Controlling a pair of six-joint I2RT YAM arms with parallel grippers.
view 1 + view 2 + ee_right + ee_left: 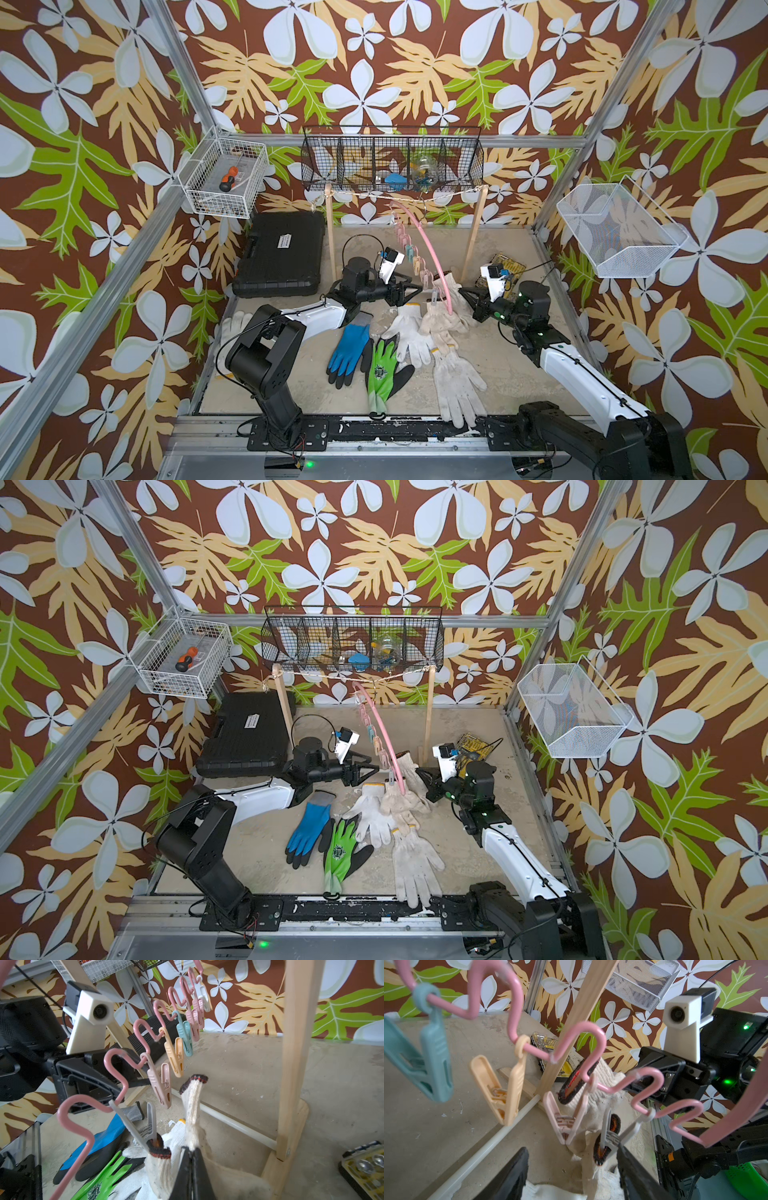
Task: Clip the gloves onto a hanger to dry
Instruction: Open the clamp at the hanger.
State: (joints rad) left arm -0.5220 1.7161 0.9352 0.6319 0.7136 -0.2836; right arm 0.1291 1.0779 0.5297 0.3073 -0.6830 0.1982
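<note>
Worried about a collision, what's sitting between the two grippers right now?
The low end of the hanger, with its grey clip clamped on a glove cuff, hangs between the left gripper and right gripper, as both top views show.

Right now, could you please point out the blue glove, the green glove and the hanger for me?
Blue glove (348, 347): in a top view, on its blue back.
Green glove (381, 372): in a top view, on its green back.
Hanger (735, 1119): left wrist view, on its broad pink arch.
</note>
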